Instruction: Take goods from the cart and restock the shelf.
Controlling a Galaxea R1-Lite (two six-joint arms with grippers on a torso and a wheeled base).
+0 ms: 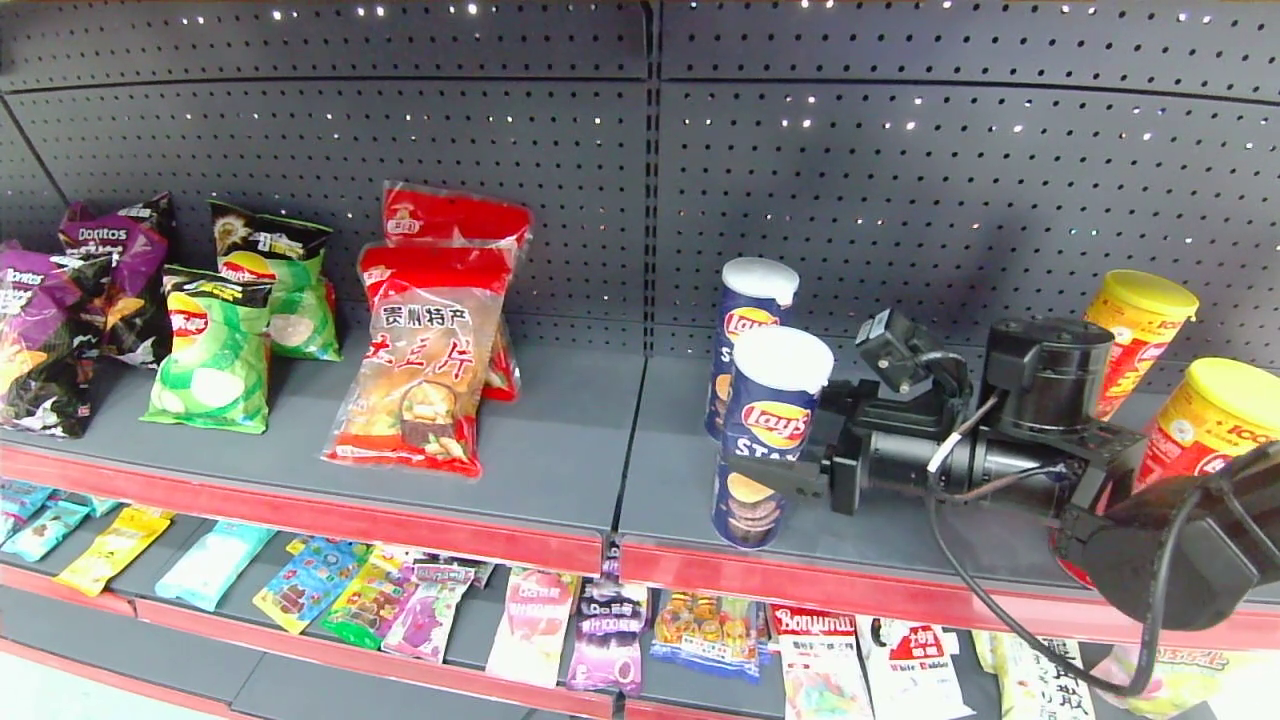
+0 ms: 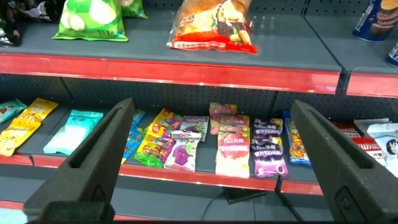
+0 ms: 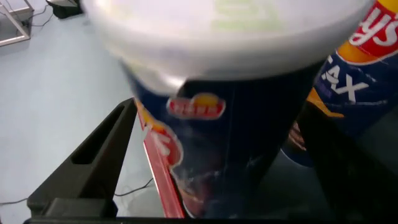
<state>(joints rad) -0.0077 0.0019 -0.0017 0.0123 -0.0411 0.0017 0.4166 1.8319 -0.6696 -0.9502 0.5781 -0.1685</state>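
A blue chips can with a white lid (image 1: 775, 440) stands near the front edge of the grey shelf (image 1: 560, 430), with a second blue can (image 1: 750, 320) right behind it. My right gripper (image 1: 775, 472) reaches in from the right at the front can's mid-height. In the right wrist view the can (image 3: 236, 137) sits between the spread fingers (image 3: 93, 162), and a gap shows on one side, so the gripper is open. The rear can (image 3: 360, 74) is beside it. My left gripper (image 2: 211, 143) is open and holds nothing, level with the lower shelf of candy bags (image 2: 230, 143).
Two yellow-lidded red cans (image 1: 1140, 330) (image 1: 1210, 420) stand to the right of my right arm. Red snack bags (image 1: 425, 370), green chip bags (image 1: 215, 360) and purple chip bags (image 1: 60, 310) fill the shelf's left half. Bare shelf lies between the red bags and the blue cans.
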